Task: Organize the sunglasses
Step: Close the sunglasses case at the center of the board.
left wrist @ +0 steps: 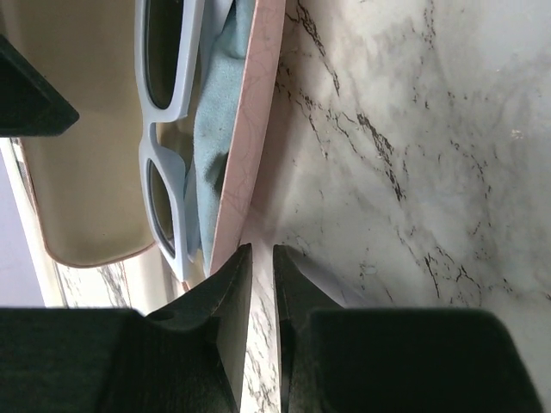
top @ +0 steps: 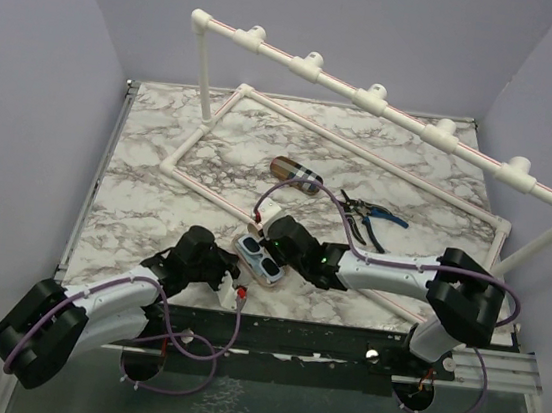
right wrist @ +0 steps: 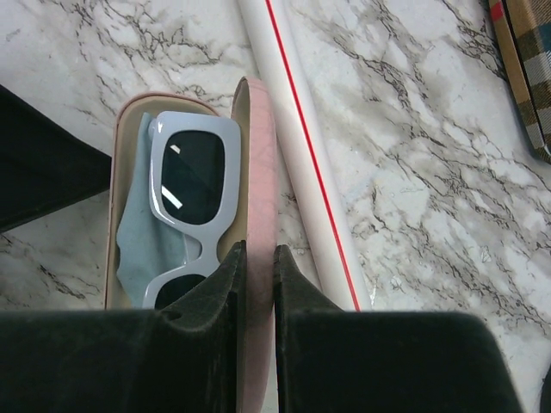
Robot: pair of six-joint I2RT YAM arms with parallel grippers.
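Pinching the lid edge of the open pink case (right wrist: 258,146), the right gripper (right wrist: 258,258) has its fingers almost together. Pale blue-framed sunglasses (right wrist: 194,176) lie inside the case on a blue cloth (right wrist: 142,237). The left gripper (left wrist: 261,258), nearly closed and empty, hovers just beside the case's end.

walls (top: 32,56): plain lilac | table (top: 157,192): white grey-veined marble | light: even

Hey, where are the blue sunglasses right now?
The sunglasses lie in the open pink case on a blue cloth, near the table's front middle in the top view, beside the white pipe.
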